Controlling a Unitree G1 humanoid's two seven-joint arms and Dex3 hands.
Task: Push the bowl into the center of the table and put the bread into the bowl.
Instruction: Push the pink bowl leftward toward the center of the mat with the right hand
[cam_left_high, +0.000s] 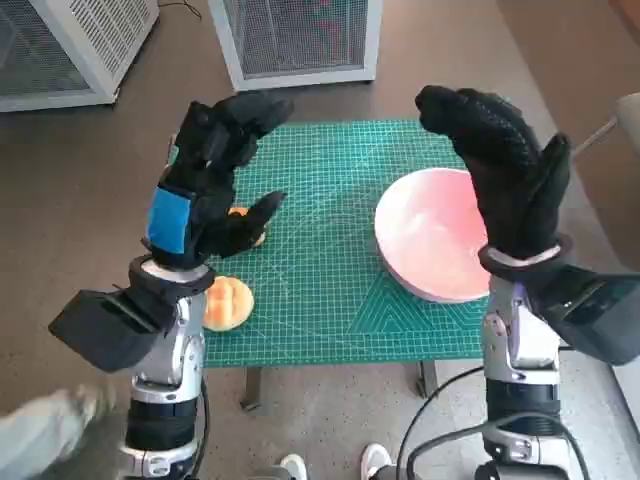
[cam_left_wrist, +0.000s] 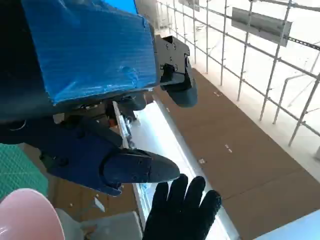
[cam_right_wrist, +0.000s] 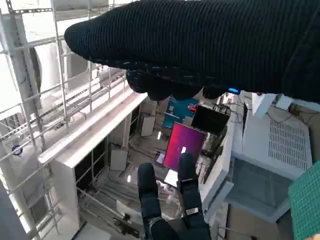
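Both hands raised, holding nothing: left hand (cam_left_high: 205, 175) and right hand (cam_left_high: 505, 165), fingers spread. Pink bowl (cam_left_high: 432, 235) sits right of centre on green mat (cam_left_high: 320, 270); bread roll (cam_left_high: 226, 302) near-left. Bowl push not begun; next, right hand nudges bowl leftward

You have both forearms raised from below, wrists upright. Your left hand (cam_left_high: 205, 185), blue tape on its back, is lifted with its black fingers (cam_left_high: 250, 112) spread and nothing in them. Your gloved right hand (cam_left_high: 505, 170) is raised likewise, fingers apart, holding nothing.
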